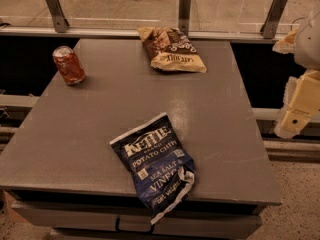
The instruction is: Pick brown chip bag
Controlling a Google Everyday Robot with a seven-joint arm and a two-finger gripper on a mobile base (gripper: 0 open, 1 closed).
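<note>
The brown chip bag lies flat at the far middle of the grey table, its dark brown top with white rings pointing away and its pale tan lower part toward me. My gripper hangs at the right edge of the view, off the table's right side, well apart from the bag and holding nothing that I can see.
A dark blue Kettle chip bag lies at the table's near edge, partly overhanging it. A red soda can stands upright at the far left. A rail with metal posts runs behind the table.
</note>
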